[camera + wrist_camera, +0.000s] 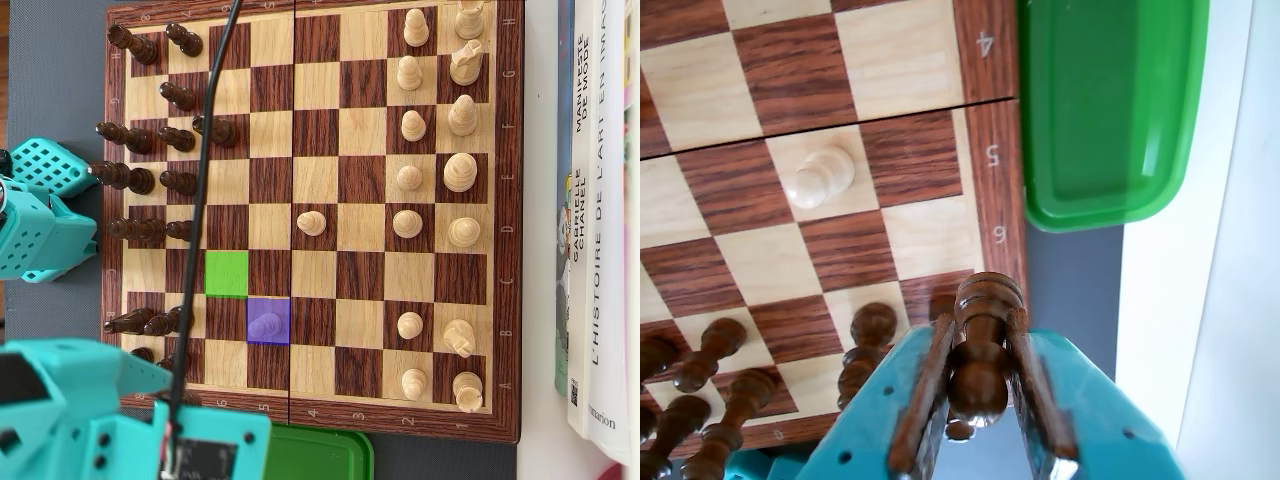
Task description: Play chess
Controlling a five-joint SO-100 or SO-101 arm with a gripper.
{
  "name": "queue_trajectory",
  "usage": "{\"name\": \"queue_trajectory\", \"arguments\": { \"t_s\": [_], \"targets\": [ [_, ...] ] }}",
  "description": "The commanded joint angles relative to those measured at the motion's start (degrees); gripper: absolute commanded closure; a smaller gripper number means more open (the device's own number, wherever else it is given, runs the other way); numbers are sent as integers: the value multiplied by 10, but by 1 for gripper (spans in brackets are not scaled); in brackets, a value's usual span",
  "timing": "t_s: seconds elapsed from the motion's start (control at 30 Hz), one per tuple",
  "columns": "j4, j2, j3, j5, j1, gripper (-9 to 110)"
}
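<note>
In the wrist view my teal gripper (980, 332) is shut on a dark pawn (978, 375), its base pointing toward the chessboard (995, 180). The pawn hangs over the board's numbered border, near the 6 mark. A light pawn (820, 177) stands on a light square two rows from that border. In the overhead view this pawn (266, 325) sits on a purple-tinted square, and a green-tinted square (226, 273) lies diagonally beside it. My arm (70, 400) covers the board's lower left corner and hides the jaws there.
Dark pieces (150, 180) line the board's left side and light pieces (440, 170) the right, with a lone light pawn (312, 222) near the middle. A green tray (1100, 110) lies beside the numbered border. Books (595, 220) lie right of the board. A black cable (205, 170) crosses the board.
</note>
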Motion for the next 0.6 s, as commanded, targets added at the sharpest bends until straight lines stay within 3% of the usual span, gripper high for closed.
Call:
{"name": "queue_trajectory", "arguments": {
  "t_s": [0.0, 0.57],
  "targets": [
    [-3, -54, -89, -14, 14, 98],
    [3, -323, -296, -40, 39, 98]
  ]
}}
